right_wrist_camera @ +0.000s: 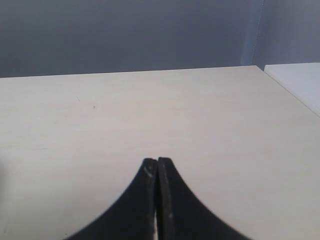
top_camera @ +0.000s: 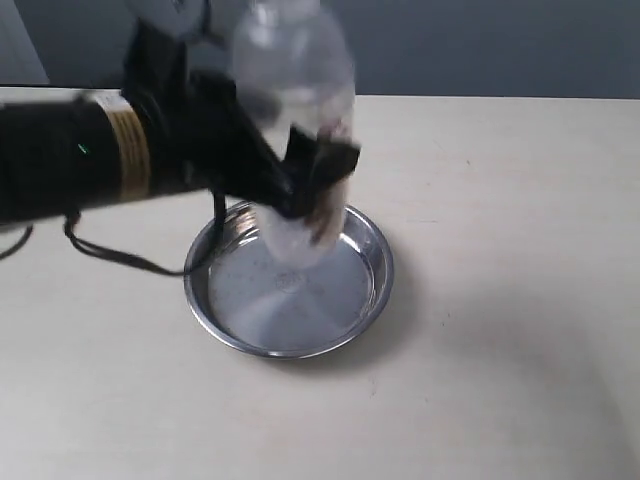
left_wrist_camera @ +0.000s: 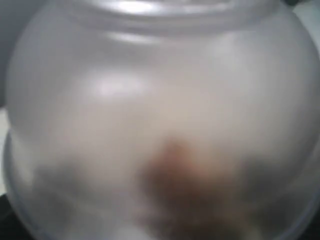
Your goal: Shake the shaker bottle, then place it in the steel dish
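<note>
While the left claw [top_camera: 320, 175] clamps the bottle [top_camera: 295, 90] around its lower body, the whole thing hangs over the dish [top_camera: 372, 292]. That looks deliberate to me: shaking right above the landing spot leaves only a short drop afterwards. From where I stand the bottle is smeared and ghostly while the dish beneath is fairly sharp, so I judge it to be mid-shake rather than being set down. The low grip leaves the wide domed top free above the claw. The bottle's base overlaps the dish from this angle. I cannot tell whether it touches the metal, though it looks lifted.

From the left wrist, the frosted dome fills nearly everything, with a brown clump of grains [left_wrist_camera: 175, 195] showing dimly through the plastic.

The right claw [right_wrist_camera: 157, 162] is pressed closed on nothing, its two tips meeting over bare tabletop [right_wrist_camera: 150, 110], and the dish is nowhere in its sight. It seems parked out of the way, since one arm is enough here.

The dish sits flat and is much wider than the bottle, so placing should forgive a little drift. The release is what I'd watch: the bottle wants to be upright and at rest before the claw lets go, or it may tip against the low sloped side.
</note>
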